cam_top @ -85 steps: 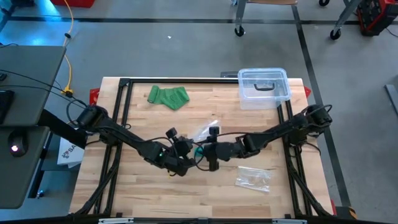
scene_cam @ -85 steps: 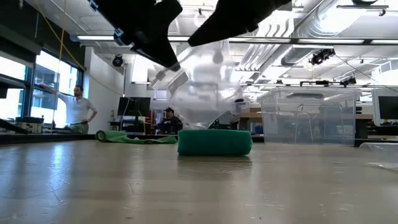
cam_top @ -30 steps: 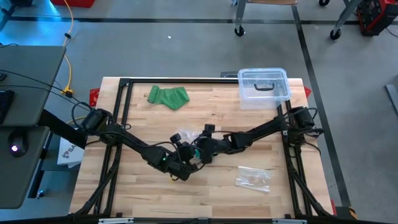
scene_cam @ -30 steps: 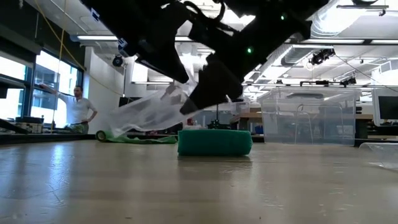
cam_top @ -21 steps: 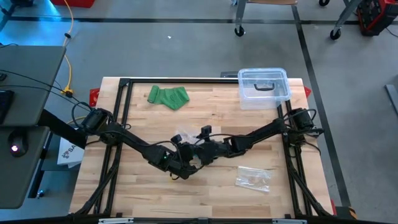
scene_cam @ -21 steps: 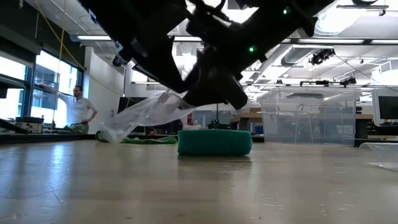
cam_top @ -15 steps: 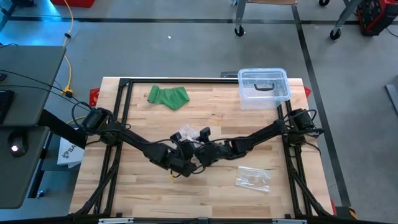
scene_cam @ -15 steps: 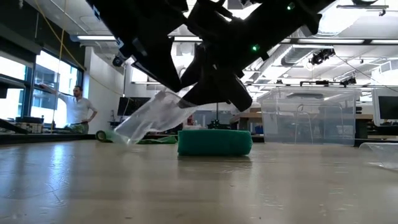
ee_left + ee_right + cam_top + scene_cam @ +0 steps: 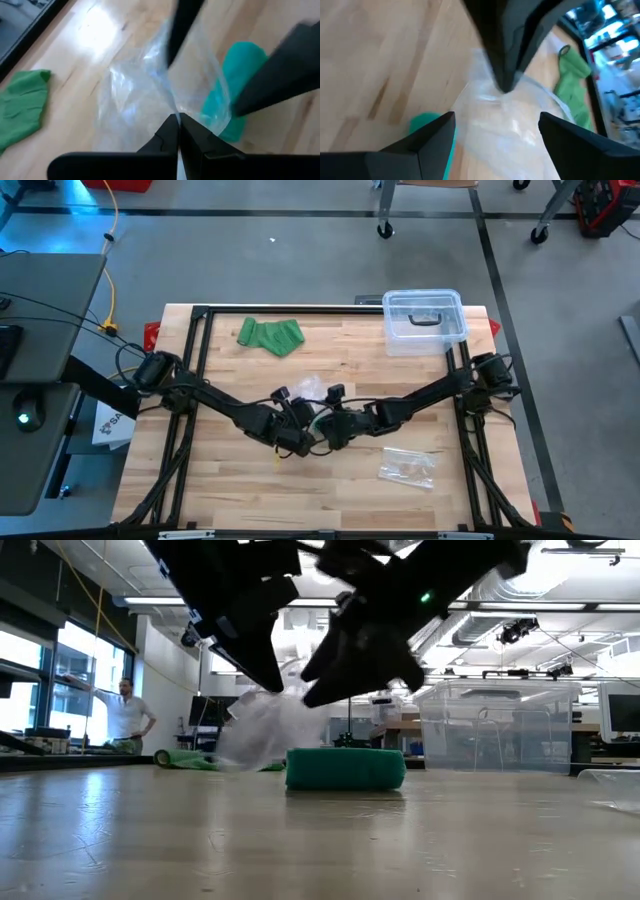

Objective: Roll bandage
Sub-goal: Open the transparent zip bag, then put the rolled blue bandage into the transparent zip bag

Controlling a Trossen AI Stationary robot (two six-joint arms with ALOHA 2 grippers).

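we found the bandage roll (image 9: 345, 769) at the table's (image 9: 230, 490) middle, the plastic wrapper (image 9: 313, 389) just behind it. a cloth (image 9: 271, 336) lay far left, a lidded bin (image 9: 424, 320) far right, a bag (image 9: 407, 467) near right.

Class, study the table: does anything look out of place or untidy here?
Yes. The clear plastic wrapper hangs crumpled, pinched in the shut left end effector, beside the teal bandage roll. A green cloth lies bunched near the table's far edge.

no readable text, labels or signs on the tabletop
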